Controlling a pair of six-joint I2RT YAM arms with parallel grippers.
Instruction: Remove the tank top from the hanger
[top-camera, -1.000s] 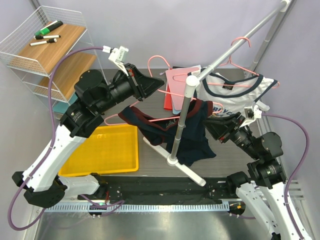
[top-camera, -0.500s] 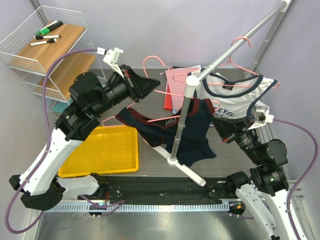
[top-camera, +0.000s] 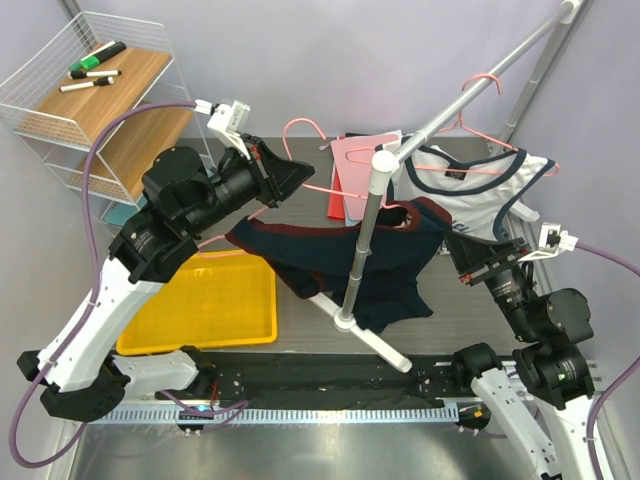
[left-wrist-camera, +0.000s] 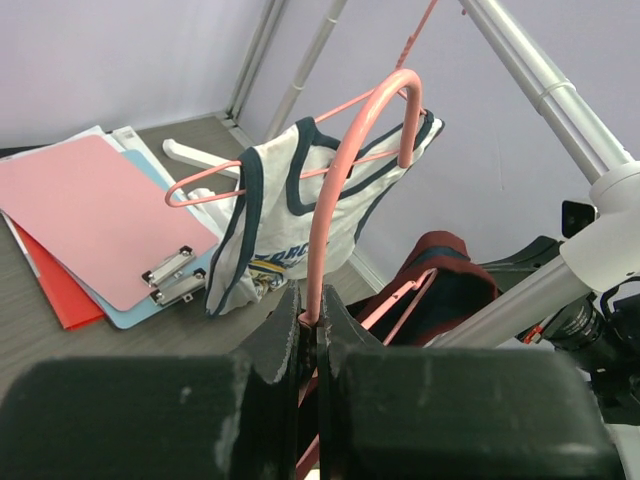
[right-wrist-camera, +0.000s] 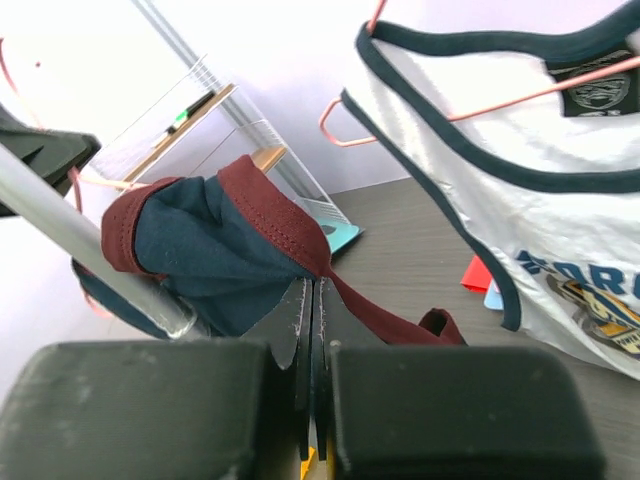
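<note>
The navy tank top (top-camera: 325, 255) with maroon trim hangs stretched across the rack pole, still on a pink hanger (top-camera: 300, 128). My left gripper (top-camera: 316, 172) is shut on the hanger's neck just below the hook (left-wrist-camera: 345, 170), with the jaws pressed on the pink wire (left-wrist-camera: 309, 315). My right gripper (top-camera: 457, 246) is shut on the top's maroon strap edge (right-wrist-camera: 311, 290), and the navy cloth (right-wrist-camera: 200, 240) bunches just beyond its tips. In the left wrist view the top (left-wrist-camera: 450, 285) shows past the hanger arm.
A white tank top (top-camera: 480, 190) hangs on a second pink hanger from the slanted rail (top-camera: 470, 90). The rack's upright pole (top-camera: 362, 250) stands between my arms. Pink and blue clipboards (top-camera: 350, 170) lie behind, a yellow tray (top-camera: 200, 300) left, a wire shelf (top-camera: 90, 90) far left.
My right gripper closed on the top's strap and drew back to the right. The left arm held the hanger nearly still, so the top is now pulled out wider.
</note>
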